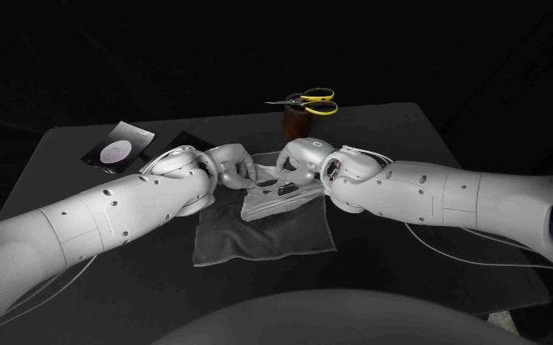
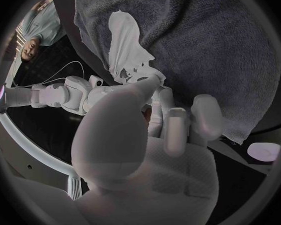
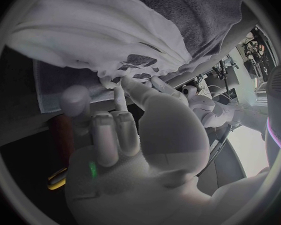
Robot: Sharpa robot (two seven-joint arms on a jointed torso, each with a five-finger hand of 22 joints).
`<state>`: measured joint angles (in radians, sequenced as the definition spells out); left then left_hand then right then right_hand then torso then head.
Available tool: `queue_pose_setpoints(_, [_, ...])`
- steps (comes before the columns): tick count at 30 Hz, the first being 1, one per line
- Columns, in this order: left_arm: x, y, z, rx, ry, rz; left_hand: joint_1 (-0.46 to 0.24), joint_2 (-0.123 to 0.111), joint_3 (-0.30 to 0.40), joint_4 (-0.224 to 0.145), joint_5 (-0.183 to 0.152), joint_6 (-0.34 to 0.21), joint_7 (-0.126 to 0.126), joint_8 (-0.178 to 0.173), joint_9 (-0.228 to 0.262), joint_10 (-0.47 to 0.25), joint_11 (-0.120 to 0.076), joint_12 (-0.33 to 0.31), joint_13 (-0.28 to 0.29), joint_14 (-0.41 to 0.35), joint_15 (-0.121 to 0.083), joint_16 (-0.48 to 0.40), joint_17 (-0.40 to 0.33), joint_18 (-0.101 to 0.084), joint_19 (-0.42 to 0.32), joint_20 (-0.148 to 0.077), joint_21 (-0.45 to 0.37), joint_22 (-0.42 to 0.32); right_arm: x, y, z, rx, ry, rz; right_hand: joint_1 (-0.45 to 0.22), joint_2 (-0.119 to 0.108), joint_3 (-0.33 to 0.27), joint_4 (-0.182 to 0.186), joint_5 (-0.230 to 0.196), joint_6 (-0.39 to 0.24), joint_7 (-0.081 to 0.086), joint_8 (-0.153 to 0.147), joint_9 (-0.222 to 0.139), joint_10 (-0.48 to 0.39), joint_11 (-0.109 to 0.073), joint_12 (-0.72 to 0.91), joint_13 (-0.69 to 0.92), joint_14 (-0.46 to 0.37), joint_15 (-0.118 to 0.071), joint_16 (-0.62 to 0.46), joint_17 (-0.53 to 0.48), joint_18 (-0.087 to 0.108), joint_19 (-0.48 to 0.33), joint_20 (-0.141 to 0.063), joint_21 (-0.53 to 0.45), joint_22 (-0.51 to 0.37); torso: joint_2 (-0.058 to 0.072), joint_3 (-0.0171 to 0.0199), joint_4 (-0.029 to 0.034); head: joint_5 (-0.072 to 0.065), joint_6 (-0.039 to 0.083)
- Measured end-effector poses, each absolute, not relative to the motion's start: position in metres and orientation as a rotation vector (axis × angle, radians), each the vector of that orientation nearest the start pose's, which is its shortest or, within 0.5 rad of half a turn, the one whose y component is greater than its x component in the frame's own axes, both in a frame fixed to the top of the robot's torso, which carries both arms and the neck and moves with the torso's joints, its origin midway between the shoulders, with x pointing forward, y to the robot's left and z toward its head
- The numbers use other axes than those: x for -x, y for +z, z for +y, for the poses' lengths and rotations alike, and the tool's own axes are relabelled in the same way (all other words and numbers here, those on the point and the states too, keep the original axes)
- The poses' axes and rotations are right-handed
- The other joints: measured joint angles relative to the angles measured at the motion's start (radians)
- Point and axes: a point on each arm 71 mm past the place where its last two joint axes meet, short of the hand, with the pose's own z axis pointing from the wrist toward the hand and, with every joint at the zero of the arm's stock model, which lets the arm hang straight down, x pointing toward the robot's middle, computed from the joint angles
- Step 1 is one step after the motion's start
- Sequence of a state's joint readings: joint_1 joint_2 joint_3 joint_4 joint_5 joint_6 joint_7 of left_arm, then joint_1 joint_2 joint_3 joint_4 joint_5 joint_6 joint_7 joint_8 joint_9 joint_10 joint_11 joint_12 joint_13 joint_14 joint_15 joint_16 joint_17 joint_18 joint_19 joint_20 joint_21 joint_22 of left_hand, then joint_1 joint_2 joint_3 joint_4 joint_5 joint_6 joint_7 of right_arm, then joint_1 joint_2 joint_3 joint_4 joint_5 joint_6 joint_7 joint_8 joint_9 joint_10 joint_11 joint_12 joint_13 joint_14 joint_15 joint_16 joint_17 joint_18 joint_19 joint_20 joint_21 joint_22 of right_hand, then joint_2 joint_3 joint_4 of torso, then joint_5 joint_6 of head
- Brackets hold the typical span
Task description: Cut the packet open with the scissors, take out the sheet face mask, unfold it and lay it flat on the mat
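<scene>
Low in the middle of the head view lies the grey mat (image 1: 265, 241). Over its far half is the sheet face mask (image 1: 276, 195), a bunched white band running left to right. Just beyond it, equally near, the left hand (image 1: 227, 166) and right hand (image 1: 302, 158) each pinch its upper edge, so unfolding likely means drawing them apart sideways. Farther up, the scissors (image 1: 311, 102) lie across the top of a brown holder (image 1: 295, 124). The packet (image 1: 117, 147) lies upper left on the black table (image 1: 380, 133), with dark room behind.
</scene>
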<state>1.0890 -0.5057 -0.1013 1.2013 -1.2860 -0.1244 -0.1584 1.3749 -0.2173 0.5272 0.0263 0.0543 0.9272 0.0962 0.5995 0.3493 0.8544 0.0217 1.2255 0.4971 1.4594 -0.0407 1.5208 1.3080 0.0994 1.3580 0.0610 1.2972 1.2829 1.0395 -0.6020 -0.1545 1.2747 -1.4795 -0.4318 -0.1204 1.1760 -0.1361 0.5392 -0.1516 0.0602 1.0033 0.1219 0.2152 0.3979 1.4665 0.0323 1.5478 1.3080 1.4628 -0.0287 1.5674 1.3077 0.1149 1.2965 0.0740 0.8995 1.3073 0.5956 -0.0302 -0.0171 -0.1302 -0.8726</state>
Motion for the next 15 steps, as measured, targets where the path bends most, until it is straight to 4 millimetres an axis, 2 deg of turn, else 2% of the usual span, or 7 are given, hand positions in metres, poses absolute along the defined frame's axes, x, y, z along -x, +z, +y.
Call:
queue_pose_setpoints(7, [-0.4936,-0.2939,0.1175,-0.07,-0.672,2.067,0.0,0.0,0.0,0.0,0.0,-0.003,-0.003,0.0,0.0,0.0,0.0,0.0,0.001,0.0,0.0,0.0,0.0,0.0,0.0,0.0,0.0,0.0,-0.4692,-0.3099,-0.1494,0.166,0.609,1.804,0.006,0.004,-0.003,-0.003,0.0,0.015,-0.004,-0.001,-0.001,0.0,0.0,-0.001,-0.001,0.0,0.0,0.0,0.001,0.0,0.0,0.0,0.0,0.0,0.0,0.0,0.0001,0.001,0.0])
queue_pose_setpoints(15, [-0.4936,-0.2941,0.1176,-0.069,-0.67,2.07,0.0,0.0,0.003,0.003,0.0,-0.036,0.007,-0.028,-0.002,0.0,0.0,0.017,0.017,0.004,0.004,0.0,0.0,0.0,0.0,0.0,0.006,0.002,-0.469,-0.3099,-0.1491,0.181,0.601,1.798,0.01,0.008,-0.003,-0.003,0.0,0.029,-0.007,-0.003,-0.003,0.0,0.0,-0.001,-0.001,0.0,0.0,-0.003,0.001,0.0,0.0,0.0,0.0,0.001,0.0,0.0,0.0,0.003,0.0])
